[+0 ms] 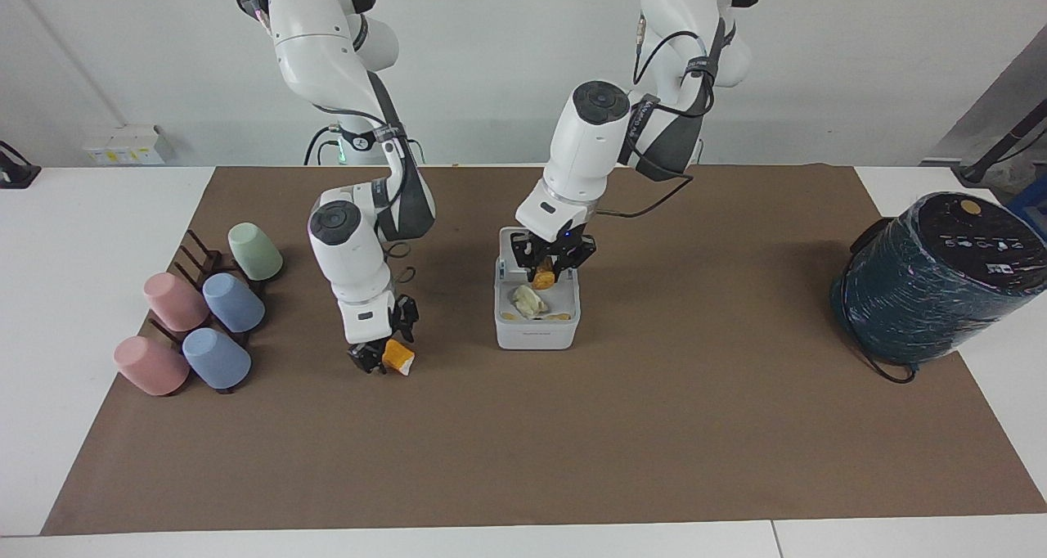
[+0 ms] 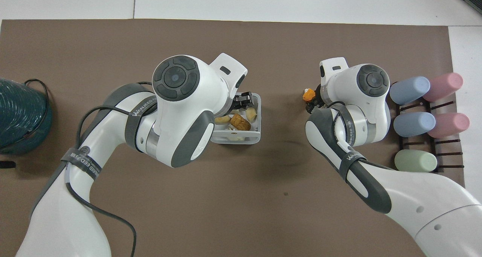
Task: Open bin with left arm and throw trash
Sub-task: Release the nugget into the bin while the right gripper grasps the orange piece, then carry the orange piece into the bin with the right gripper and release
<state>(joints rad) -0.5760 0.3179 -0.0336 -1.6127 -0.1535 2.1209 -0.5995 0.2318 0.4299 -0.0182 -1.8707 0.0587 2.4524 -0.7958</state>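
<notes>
The white bin (image 1: 536, 333) stands mid-mat with its lid up, and my left gripper (image 1: 546, 265) hangs open just over its mouth. A golden-brown lump (image 1: 541, 280) of trash sits right below the spread fingers. In the overhead view this lump (image 2: 240, 122) lies inside the bin (image 2: 235, 139), apart from the left gripper (image 2: 243, 100). A pale cream lump (image 1: 529, 300) also lies inside. My right gripper (image 1: 372, 360) is down at the mat, tight against an orange wedge (image 1: 399, 355) with a white end. From above, the wedge (image 2: 308, 95) shows beside the mostly hidden right gripper (image 2: 311, 105).
Several pastel cups (image 1: 200, 312) lie on a dark rack at the right arm's end of the mat, close to the right wrist (image 2: 412, 123). A big dark teal wrapped cylinder (image 1: 932, 280) (image 2: 19, 117) stands at the left arm's end.
</notes>
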